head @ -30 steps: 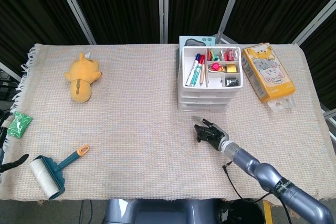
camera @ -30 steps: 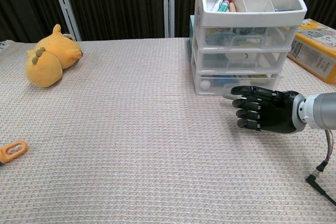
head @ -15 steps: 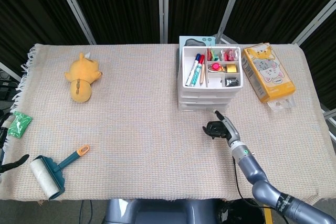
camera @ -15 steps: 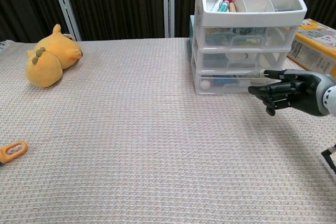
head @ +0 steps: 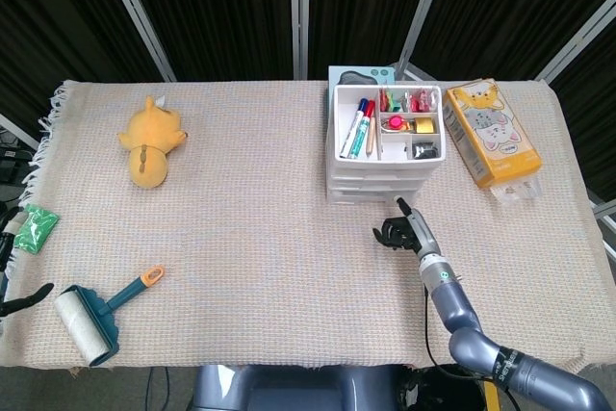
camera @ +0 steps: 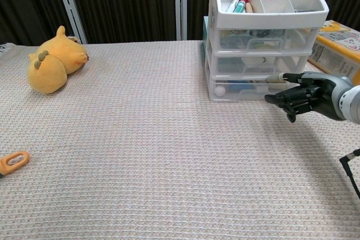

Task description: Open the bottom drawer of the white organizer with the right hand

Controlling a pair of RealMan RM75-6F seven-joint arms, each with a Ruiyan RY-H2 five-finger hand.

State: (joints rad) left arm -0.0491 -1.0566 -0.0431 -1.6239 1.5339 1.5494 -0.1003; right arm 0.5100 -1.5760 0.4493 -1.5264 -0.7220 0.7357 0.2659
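Right now the right hand (camera: 306, 96) is hovering just in front of the white organizer (head: 387, 156), fingers curled inward and gripping nothing — whether a fingertip touches the bottom drawer (camera: 247, 87) I cannot tell. That drawer is sitting shut at the stack's base, directly beyond the hand toward the table's back edge, its front running left to right. Of the two hands showing, this is plainly the nearer.

We see a black, segmented right hand (camera: 306, 98) with what looks like one pale fingertip, a silver wrist cuff, a blue-grey arm and a thin black cable.
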